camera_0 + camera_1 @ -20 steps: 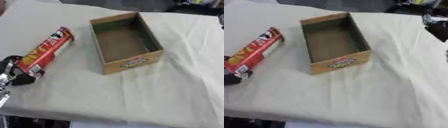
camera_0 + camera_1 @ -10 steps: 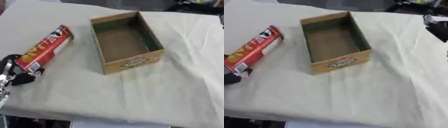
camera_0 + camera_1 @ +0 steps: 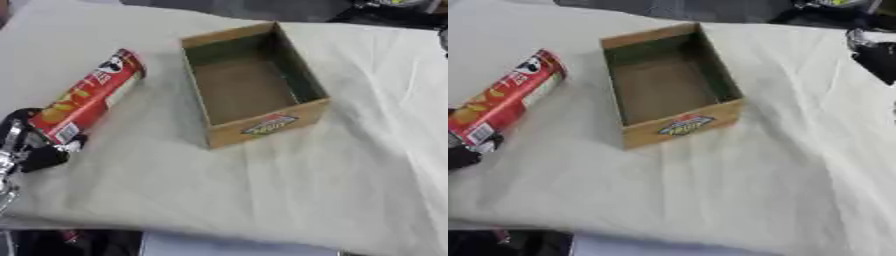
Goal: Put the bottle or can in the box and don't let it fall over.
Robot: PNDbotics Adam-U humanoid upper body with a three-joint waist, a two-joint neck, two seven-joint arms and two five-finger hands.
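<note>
A red crisp can lies tilted at the left of the table, its lid end pointing up and away toward the box. My left hand is at the left edge, with dark fingers curled round the can's lower end. An open cardboard box with a fruit label on its near wall stands in the middle, and nothing is inside it. My right hand shows only as a dark shape at the right edge of the right eye view, far from the can.
A wrinkled pale cloth covers the table. The table's front edge runs along the bottom of the view, with dark floor below. Dark clutter lies beyond the far edge.
The can's lower end has shifted slightly away from me and to the left with my left hand. The box and the right hand have stayed put.
</note>
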